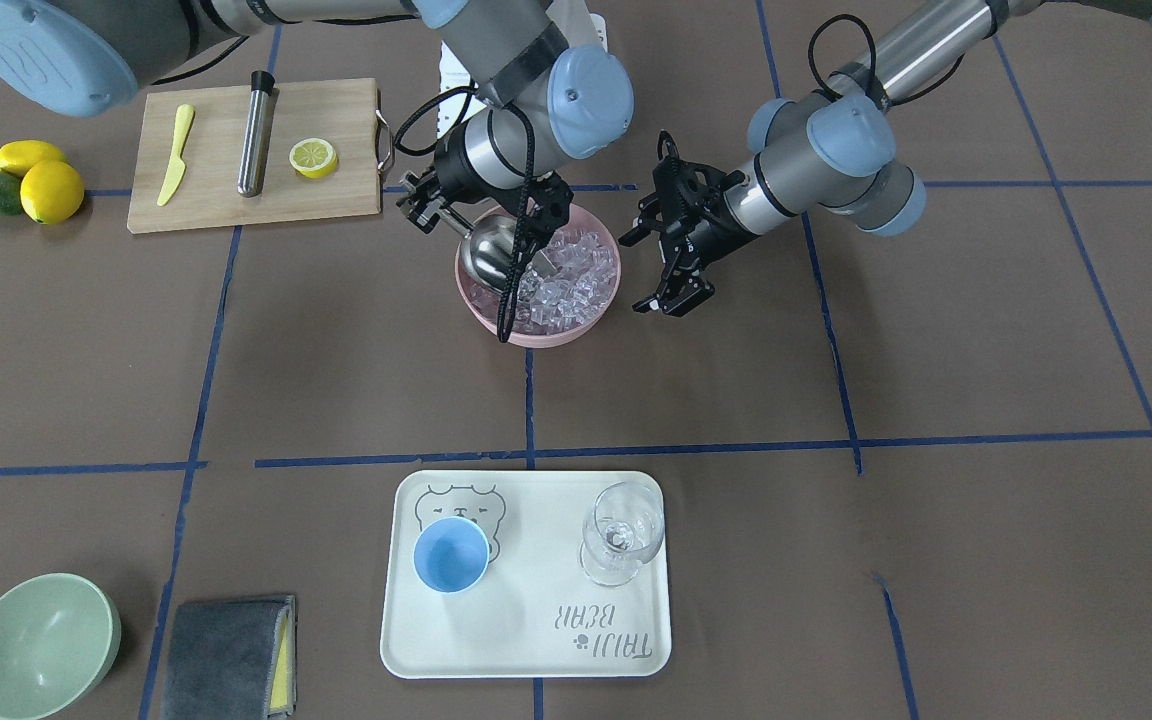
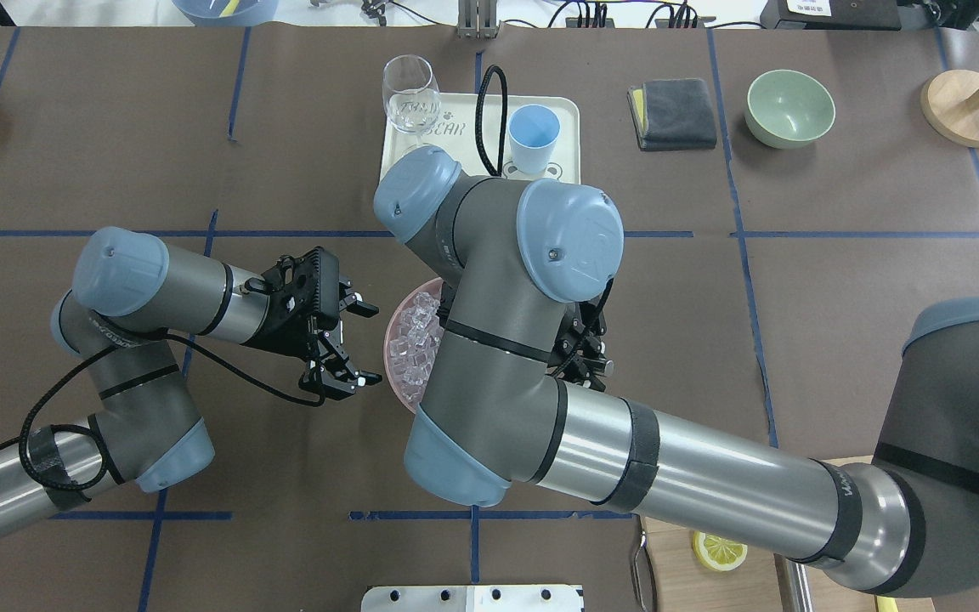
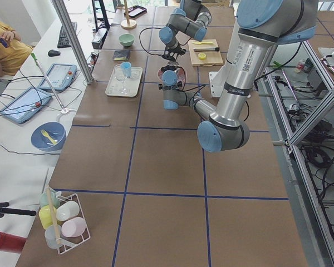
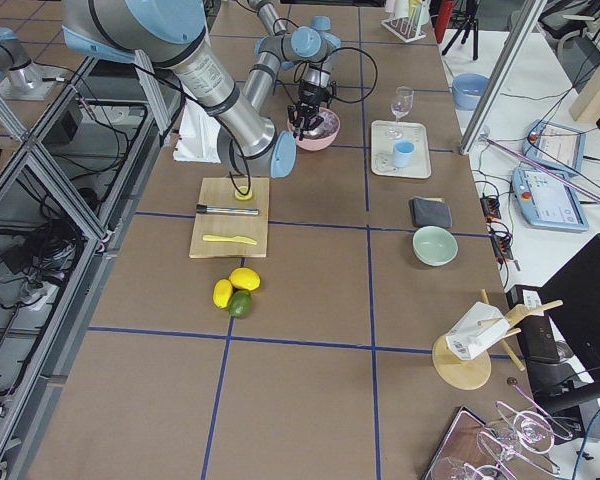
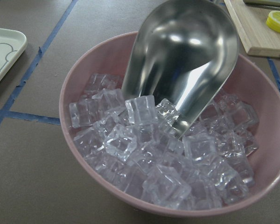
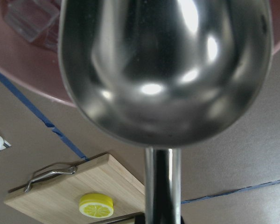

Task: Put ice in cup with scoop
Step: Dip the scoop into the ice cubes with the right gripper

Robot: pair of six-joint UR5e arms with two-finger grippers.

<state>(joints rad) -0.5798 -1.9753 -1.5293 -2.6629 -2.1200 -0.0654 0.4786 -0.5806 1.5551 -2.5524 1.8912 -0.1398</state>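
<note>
Ice point(image 5: 144, 140), dozens of cubes, fills one pink bowl point(image 5: 91, 65); right gripper point(image 1: 466, 215) pinches the one scoop point(image 5: 186, 60), left gripper point(image 2: 362, 342) spread.

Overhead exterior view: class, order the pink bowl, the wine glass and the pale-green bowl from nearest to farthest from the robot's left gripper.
1. The pink bowl, right beside the left gripper.
2. The wine glass, on the tray at the table's far side.
3. The pale-green bowl, far off to the right.
</note>
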